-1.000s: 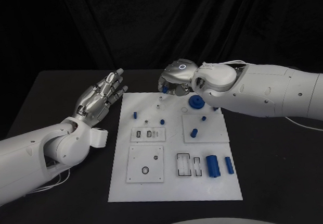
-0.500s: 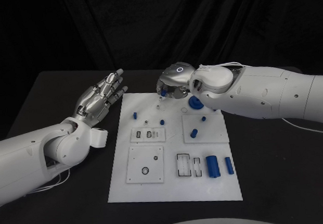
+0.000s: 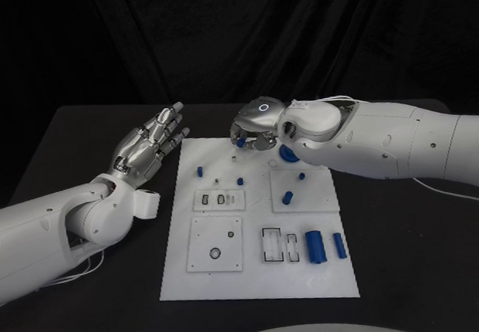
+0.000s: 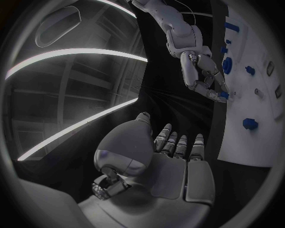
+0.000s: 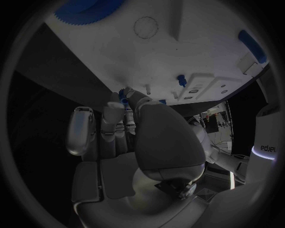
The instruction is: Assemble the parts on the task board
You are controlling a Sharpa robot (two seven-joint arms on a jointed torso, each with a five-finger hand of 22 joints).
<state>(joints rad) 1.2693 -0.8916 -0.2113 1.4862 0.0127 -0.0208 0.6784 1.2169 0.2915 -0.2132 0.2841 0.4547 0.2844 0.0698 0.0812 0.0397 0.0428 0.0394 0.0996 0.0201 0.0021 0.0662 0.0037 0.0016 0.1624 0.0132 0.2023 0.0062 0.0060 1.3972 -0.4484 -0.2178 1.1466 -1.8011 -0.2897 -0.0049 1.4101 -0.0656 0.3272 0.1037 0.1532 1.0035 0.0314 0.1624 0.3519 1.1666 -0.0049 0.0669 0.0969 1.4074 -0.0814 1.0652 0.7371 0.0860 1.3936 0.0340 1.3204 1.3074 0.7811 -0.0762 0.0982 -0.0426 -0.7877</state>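
At the task board (image 3: pixel 259 265) far edge, right hand (image 3: pixel 254 126) fingers pinching a blue part (image 4: pixel 223 95), left hand (image 3: pixel 149 146) open, empty

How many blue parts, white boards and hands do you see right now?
Blue gear: 1
Other blue parts on task board: 6
Blue part pinched by right hand: 1
Task board: 1
Hands, counting left hand: 2
Total: 11
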